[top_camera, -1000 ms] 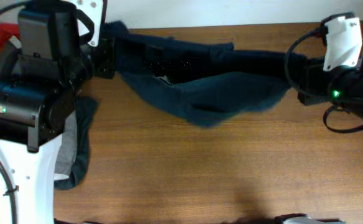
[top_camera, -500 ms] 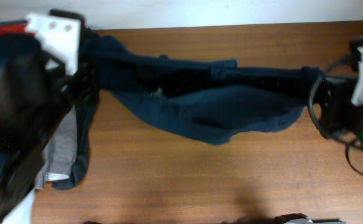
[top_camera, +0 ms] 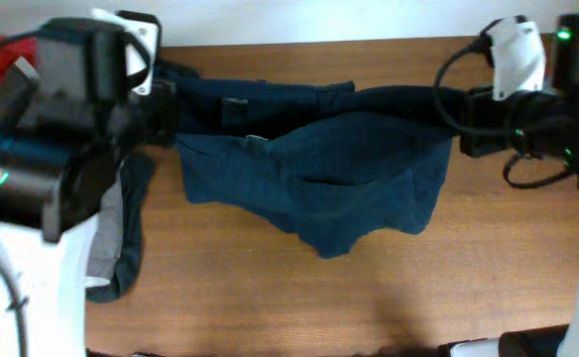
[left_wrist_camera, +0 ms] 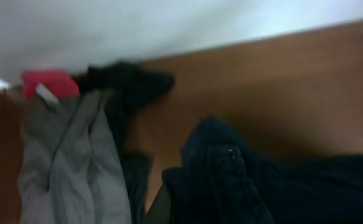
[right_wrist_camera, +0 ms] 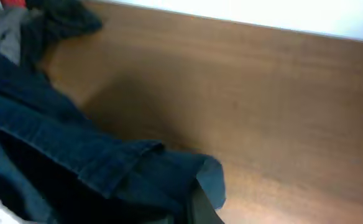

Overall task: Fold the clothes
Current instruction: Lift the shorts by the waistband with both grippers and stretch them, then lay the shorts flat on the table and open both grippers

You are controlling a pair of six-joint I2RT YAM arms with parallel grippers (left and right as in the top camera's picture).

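Note:
The dark navy-blue shorts point(top_camera: 309, 183) hang stretched across the back of the table, and their loose lower part sags toward the front. My left gripper point(top_camera: 167, 111) is shut on the left end of their waistband, and my right gripper point(top_camera: 456, 111) is shut on the right end. In the left wrist view the bunched navy cloth point(left_wrist_camera: 262, 180) covers the gripper point(left_wrist_camera: 184, 214), with one dark finger point(left_wrist_camera: 161, 208) showing. In the right wrist view the waistband of the shorts point(right_wrist_camera: 107, 165) is pinched beside a finger point(right_wrist_camera: 203, 208).
Grey trousers point(top_camera: 106, 233) lie in a heap at the left edge, partly under my left arm, with a dark garment point(top_camera: 136, 228) beside them. A black garment point(left_wrist_camera: 128, 84) and a small red piece point(left_wrist_camera: 45, 84) lie at the back left corner. The white wall point(top_camera: 319, 18) runs behind the table.
My right gripper has moved left, toward the left one. The left arm has moved a little toward the front. The shorts between them now sag lower and wider.

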